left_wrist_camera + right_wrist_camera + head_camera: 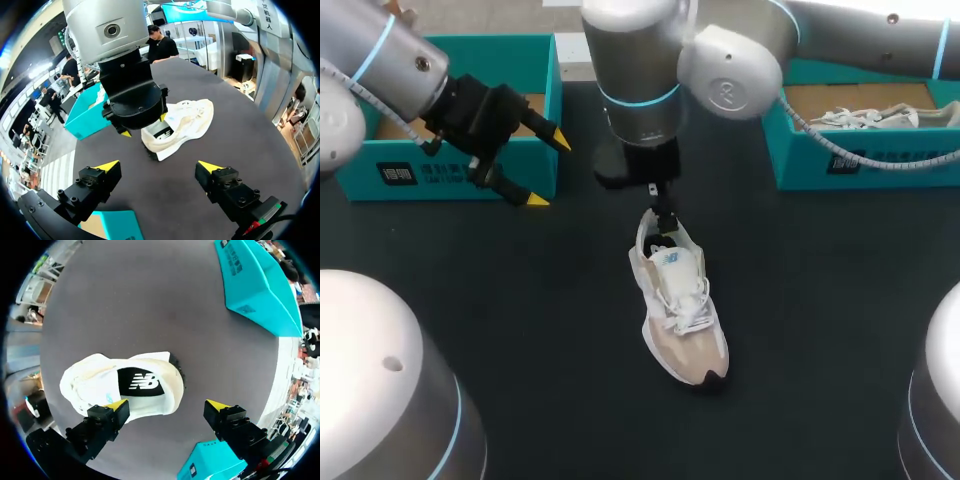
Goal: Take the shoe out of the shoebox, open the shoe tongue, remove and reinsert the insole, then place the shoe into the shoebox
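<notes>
1. Your right gripper [167, 405], fingers spread, is hovering over the shoe [682, 310] at the middle of the table [520, 330]; your left gripper [548, 170], also spread, is hanging near the back-left corner.
2. The insole [140, 382] step is likely in hand: you are needing a pinch at its heel end.

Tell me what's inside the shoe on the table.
A black insole shows in the heel opening of the sneaker. Further forward, the laces and tongue hide the inside.

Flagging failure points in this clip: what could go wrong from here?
The shoe lies unbraced on the table, the left gripper open near the left shoebox, so it may slide. The open right gripper sits off-centre from the insole; closing could catch the heel collar instead.
</notes>
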`<state>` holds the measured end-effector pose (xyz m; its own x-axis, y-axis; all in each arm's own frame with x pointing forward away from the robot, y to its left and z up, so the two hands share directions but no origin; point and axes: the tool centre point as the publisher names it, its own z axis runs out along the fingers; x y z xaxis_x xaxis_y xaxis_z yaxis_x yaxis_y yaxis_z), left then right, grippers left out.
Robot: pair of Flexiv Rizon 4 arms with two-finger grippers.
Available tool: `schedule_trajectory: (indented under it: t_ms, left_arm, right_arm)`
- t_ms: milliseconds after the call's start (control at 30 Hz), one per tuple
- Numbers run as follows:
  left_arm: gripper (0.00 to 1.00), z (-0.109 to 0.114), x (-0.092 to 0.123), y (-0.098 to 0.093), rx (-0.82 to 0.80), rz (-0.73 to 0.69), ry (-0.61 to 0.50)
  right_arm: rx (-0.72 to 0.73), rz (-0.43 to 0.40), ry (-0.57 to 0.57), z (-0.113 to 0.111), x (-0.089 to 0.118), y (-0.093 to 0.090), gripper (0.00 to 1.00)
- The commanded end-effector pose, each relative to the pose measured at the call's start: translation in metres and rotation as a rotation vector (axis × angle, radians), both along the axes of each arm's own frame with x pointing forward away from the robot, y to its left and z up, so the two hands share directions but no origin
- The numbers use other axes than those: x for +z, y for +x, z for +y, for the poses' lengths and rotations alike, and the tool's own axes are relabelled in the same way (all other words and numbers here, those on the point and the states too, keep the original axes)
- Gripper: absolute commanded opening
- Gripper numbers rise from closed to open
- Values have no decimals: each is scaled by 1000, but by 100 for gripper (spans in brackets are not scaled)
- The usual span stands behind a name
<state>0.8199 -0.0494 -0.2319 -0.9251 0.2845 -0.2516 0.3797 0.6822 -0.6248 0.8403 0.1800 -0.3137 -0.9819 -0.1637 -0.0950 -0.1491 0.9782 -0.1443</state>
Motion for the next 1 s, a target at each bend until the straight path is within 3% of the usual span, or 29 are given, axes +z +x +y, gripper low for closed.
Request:
schedule_trajectory:
  t_ms: [33, 133, 433, 467, 500, 633, 733, 900, 967, 1000]
  left_arm:
    - [100, 0, 0, 0, 0, 0, 2]
    - [100, 0, 0, 0, 0, 0, 2]
    - [100, 0, 0, 0, 0, 0, 2]
    - [100, 0, 0, 0, 0, 0, 2]
    - [100, 0, 0, 0, 0, 0, 2]
    - [100, 0, 0, 0, 0, 0, 2]
    - [100, 0, 0, 0, 0, 0, 2]
    - [100, 0, 0, 0, 0, 0, 2]
    - [100, 0, 0, 0, 0, 0, 2]
    - [100, 0, 0, 0, 0, 0, 2]
  right_arm:
    - [188, 30, -7, 10, -8, 6, 98]
    - [156, 41, 37, 12, -15, 7, 88]
    - [127, 14, 36, 18, -29, 11, 92]
    - [102, -3, 29, 16, -31, 12, 88]
    - [81, -13, 39, 14, -32, 13, 78]
    - [63, -28, 19, 13, -38, 14, 68]
    - [46, -35, 17, 12, -44, 15, 50]
    - [46, -21, 1, 9, -55, 15, 40]
    - [38, -19, -7, 9, -58, 16, 25]
    - [32, -19, -8, 8, -59, 16, 7]
